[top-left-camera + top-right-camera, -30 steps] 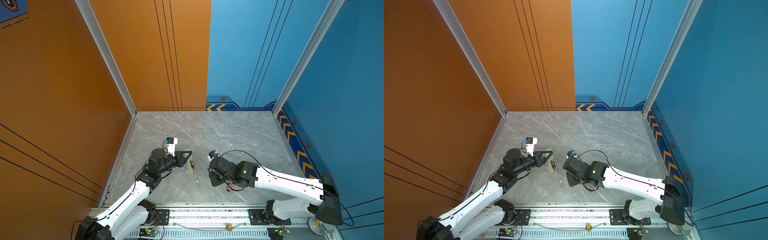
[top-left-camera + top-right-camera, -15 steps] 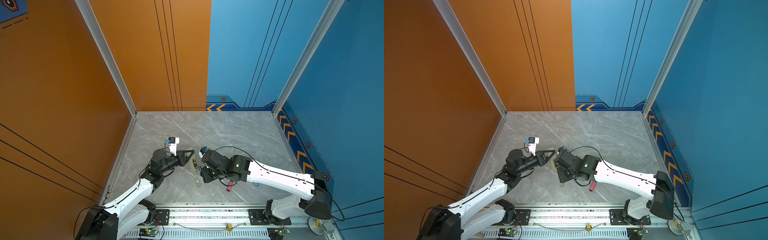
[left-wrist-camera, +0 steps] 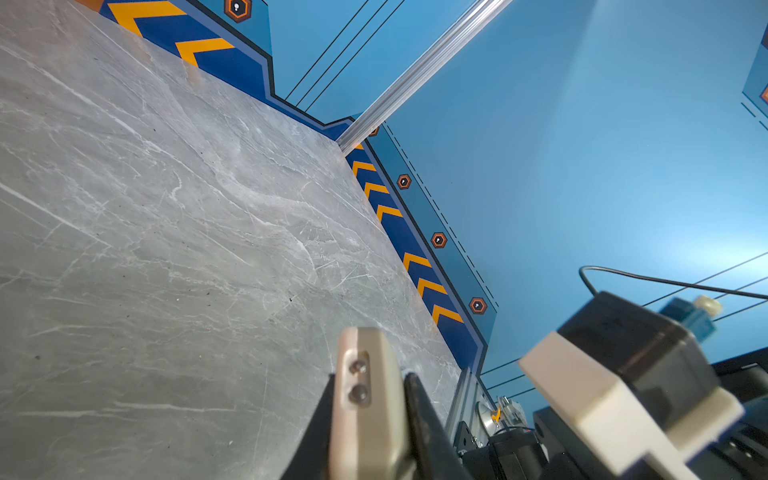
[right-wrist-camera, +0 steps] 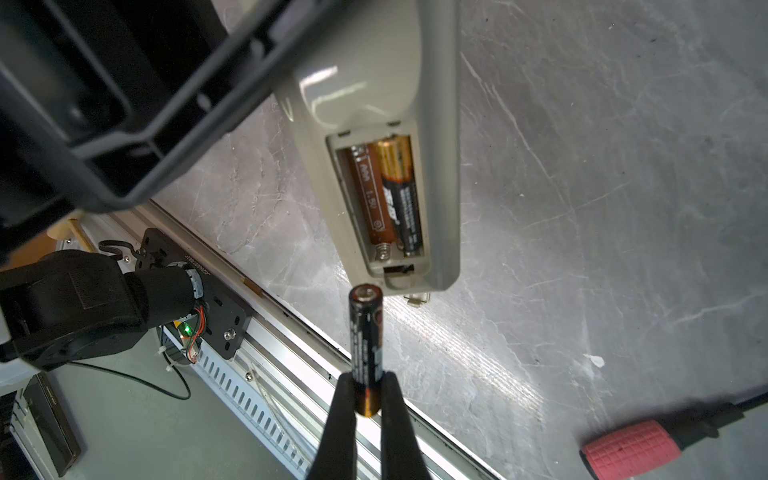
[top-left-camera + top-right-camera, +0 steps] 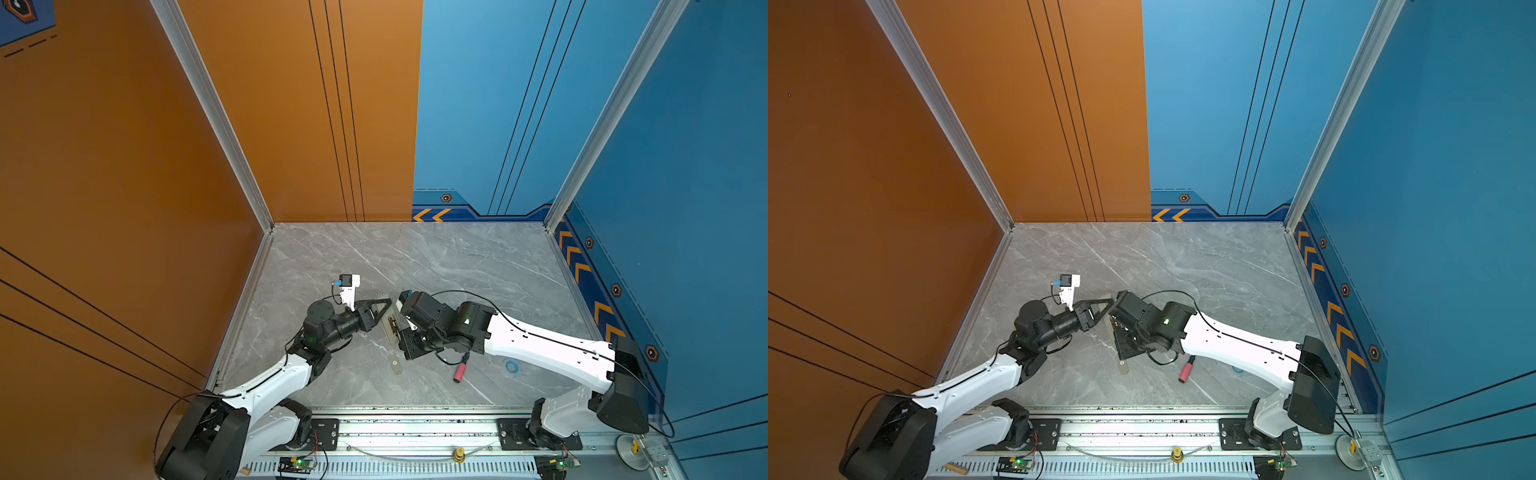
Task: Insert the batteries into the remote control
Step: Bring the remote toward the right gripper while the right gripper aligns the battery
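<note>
Both top views show us the left arm coming in from the left side of the grey marble table (image 5: 457, 266). Its left gripper (image 5: 384, 305) is clamped tight on the remote control (image 5: 391, 326), holding it off the table with the beige back and the open battery recess turned toward the other arm. In the left wrist view we see one end of the remote control (image 3: 368, 407) pinched between the two dark fingers (image 3: 419, 419), which press against its sides.

Moving rightward, the right wrist view gives us the recess close up. One battery in the recess (image 4: 400, 191) lies seated in one slot, gold end away from the spring end, and the slot beside it is bare, its printed markings showing. Just short of the remote's near end, the right gripper (image 4: 368, 395) is closed on the second battery (image 4: 365, 345); the fingertips (image 4: 345, 399) grip its lower part, and its metal end points at the remote's near end, close to it but apart.

On the table below the remote, in both top views, a small pale piece (image 5: 395, 365) lies flat; we cannot tell what it is. Further right, the screwdriver (image 5: 460, 371) with the pink handle lies on the marble near the right arm's wrist, touched by neither gripper.
</note>
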Controlling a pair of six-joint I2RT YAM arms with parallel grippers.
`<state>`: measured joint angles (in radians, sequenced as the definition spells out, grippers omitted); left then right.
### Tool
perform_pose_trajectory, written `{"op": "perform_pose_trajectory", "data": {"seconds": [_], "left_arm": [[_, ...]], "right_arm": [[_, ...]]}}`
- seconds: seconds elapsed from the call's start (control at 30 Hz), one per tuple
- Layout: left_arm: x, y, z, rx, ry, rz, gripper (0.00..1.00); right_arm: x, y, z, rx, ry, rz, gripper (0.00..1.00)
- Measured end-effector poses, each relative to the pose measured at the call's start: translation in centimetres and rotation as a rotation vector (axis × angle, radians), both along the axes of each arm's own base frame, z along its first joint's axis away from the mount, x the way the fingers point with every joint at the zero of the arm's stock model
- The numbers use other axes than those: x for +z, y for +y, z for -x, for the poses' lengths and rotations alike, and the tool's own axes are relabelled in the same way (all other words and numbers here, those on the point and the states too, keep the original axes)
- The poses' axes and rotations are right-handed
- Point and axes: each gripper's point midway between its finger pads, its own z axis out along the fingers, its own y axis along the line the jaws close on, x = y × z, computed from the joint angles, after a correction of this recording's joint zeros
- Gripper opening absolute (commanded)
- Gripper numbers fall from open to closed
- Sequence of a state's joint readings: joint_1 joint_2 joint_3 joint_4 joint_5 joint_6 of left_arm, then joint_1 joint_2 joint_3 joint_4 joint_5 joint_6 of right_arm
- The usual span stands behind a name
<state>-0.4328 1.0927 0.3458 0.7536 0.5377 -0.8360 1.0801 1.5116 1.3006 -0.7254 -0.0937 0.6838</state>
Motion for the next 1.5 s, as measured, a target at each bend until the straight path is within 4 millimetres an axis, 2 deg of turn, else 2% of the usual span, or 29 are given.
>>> {"op": "perform_pose_trajectory", "data": {"seconds": [0.23,0.47,1.07,1.5], "left_arm": [[0.3,-0.2,0.3,-0.02,-0.006,0.014,0.0],[0.7,-0.7,0.6,-0.045,-0.012,0.035,0.0],[0.1,-1.7,1.1,-0.093,0.013,0.046,0.0],[0.0,-2.7,1.9,-0.148,0.03,0.064,0.0]], "right_arm": [[0.2,0.7,-0.7,0.003,0.019,-0.016,0.0],[0.2,0.3,-1.3,-0.007,0.028,-0.02,0.0],[-0.7,-0.1,-1.2,0.02,0.072,0.004,0.0],[-0.5,-0.7,-1.0,0.031,0.09,0.024,0.0]]}}
